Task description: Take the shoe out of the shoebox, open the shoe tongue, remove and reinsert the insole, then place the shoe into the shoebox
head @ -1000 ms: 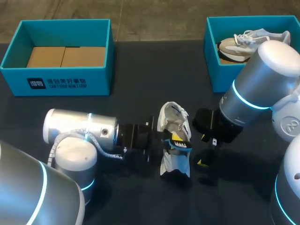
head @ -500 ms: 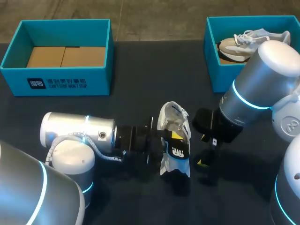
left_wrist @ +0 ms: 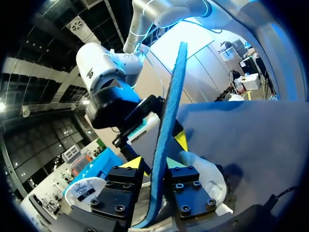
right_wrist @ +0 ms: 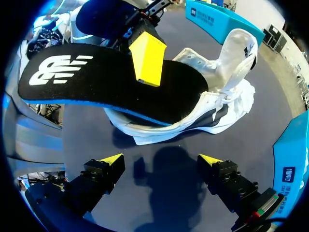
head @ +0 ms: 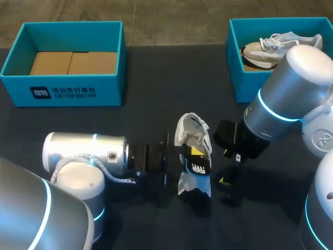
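A white shoe (head: pixel 188 133) lies on the dark table, heel toward the front edge. My left gripper (head: pixel 194 155) comes in from the left and is shut on the insole (head: pixel 198 169), black on top and blue underneath, held over the shoe's heel half. In the left wrist view the insole (left_wrist: pixel 170 106) runs edge-on between the fingers of the gripper (left_wrist: pixel 153 163). My right gripper (head: pixel 225 166) hangs open just right of the shoe. In its wrist view the gripper (right_wrist: pixel 161 159) is over bare table, with the insole (right_wrist: pixel 91 82) and shoe (right_wrist: pixel 227 92) ahead of it.
An open teal shoebox (head: pixel 62 92) with cardboard inside stands at the back left. A second teal box (head: pixel 235 70) at the back right holds another shoe (head: pixel 270 47). My right arm's elbow covers part of that box.
My left wrist has rolled, turning the insole's black printed side upward, and the left arm has drawn back a little to the left. The right arm has kept still.
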